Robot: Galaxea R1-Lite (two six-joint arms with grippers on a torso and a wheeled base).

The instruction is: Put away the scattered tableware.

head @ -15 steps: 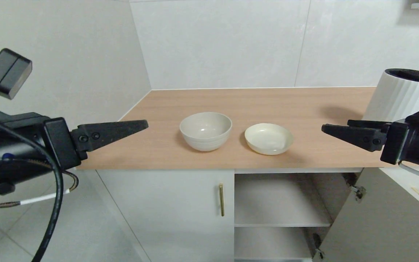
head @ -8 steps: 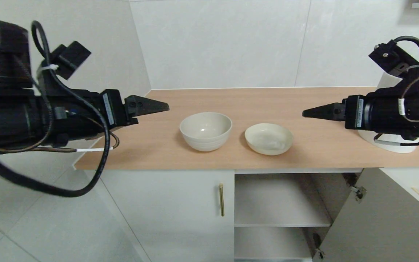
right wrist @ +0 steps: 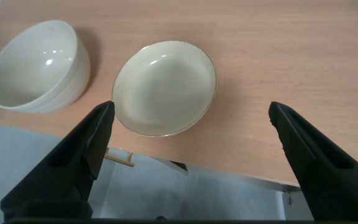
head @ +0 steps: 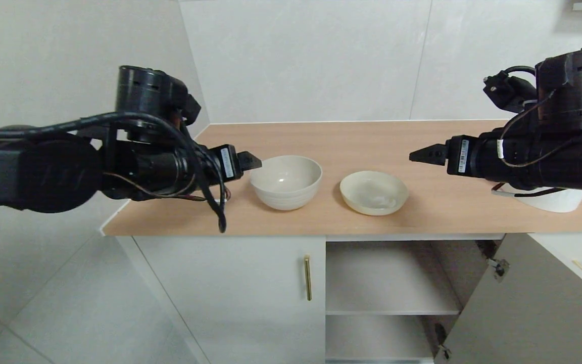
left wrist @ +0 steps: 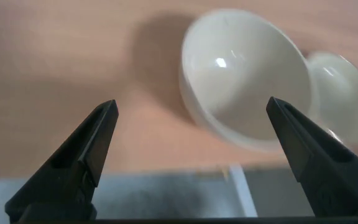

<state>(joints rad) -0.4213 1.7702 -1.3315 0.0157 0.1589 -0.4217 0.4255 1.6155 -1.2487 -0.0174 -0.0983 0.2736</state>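
Observation:
A deep cream bowl (head: 286, 181) and a shallow cream bowl (head: 373, 192) sit side by side on the wooden counter (head: 422, 212). My left gripper (head: 250, 162) hovers just left of the deep bowl, level with its rim. In the left wrist view its open fingers (left wrist: 73, 168) frame the deep bowl (left wrist: 247, 93), with nothing held. My right gripper (head: 420, 154) hangs over the counter to the right of the shallow bowl, apart from it. The right wrist view looks down on the shallow bowl (right wrist: 165, 87) and the deep bowl (right wrist: 39, 65) between open fingers (right wrist: 309, 162).
A white ribbed container (head: 548, 199) stands on the counter behind my right arm. Below the counter the right cabinet door (head: 523, 313) is swung open, showing bare shelves (head: 387, 275). The left door with a gold handle (head: 307, 278) is closed. Tiled walls close the back and left.
Both arms have dropped slightly and swung forward over the counter. The left gripper has closed in on the deep bowl's left side; the right gripper has moved left toward the shallow bowl.

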